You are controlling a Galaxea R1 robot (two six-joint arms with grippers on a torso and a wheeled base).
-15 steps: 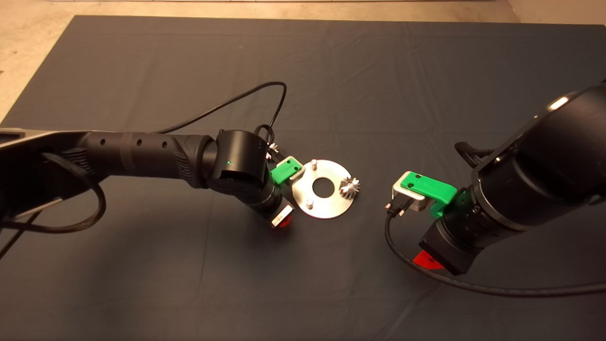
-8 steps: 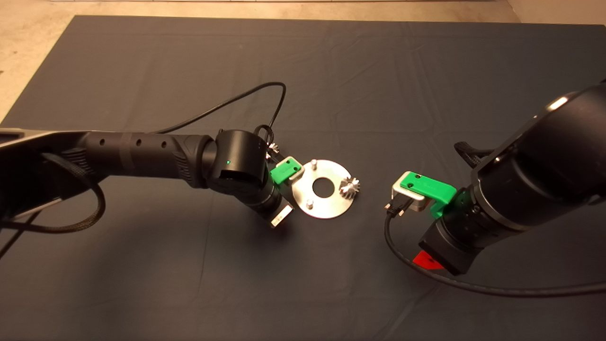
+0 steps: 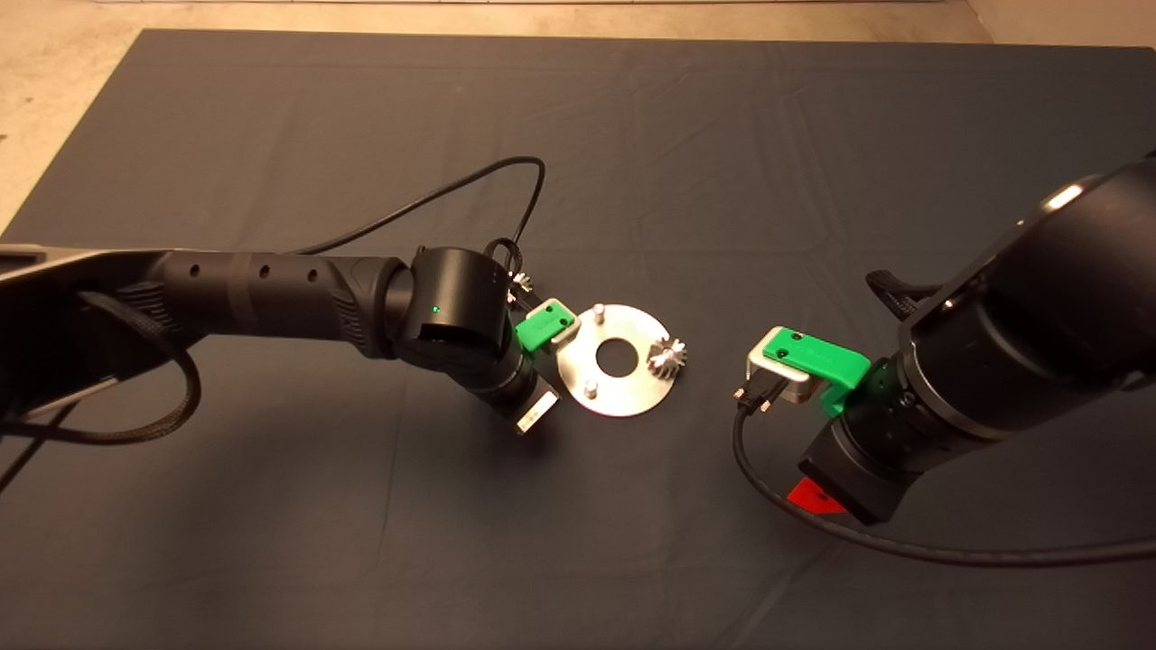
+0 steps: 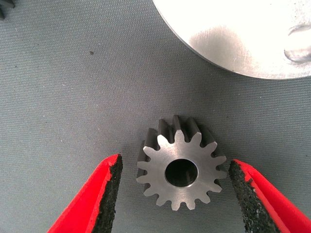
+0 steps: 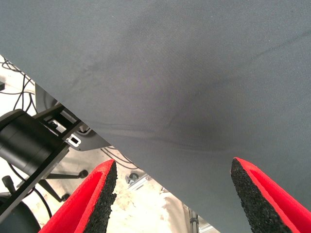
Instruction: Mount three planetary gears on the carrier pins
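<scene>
The flat silver disc (image 3: 617, 390) lies mid-mat with two bare carrier pins (image 3: 597, 313) (image 3: 589, 389). One planetary gear (image 3: 667, 354) sits at the disc's right side. My left gripper (image 4: 175, 167) is low over the mat just left of the disc (image 4: 243, 34). It is open, with its fingers on either side of a second gear (image 4: 181, 170) that lies flat on the mat, and the pads (image 4: 111, 182) are apart from the teeth. The edge of a third gear (image 4: 4, 6) shows at the corner of the left wrist view. My right gripper (image 5: 172, 184) is open and empty to the disc's right (image 3: 817, 498).
A black cable (image 3: 470, 185) loops over the mat behind the left arm. Another cable (image 3: 903, 542) trails from the right wrist. The right wrist view shows the mat's edge with floor, cables and a chair base beyond it (image 5: 43, 160).
The red fingertip that showed under the left wrist in the head view one second ago no longer shows. The disc, the gear on it and the right arm have not moved.
</scene>
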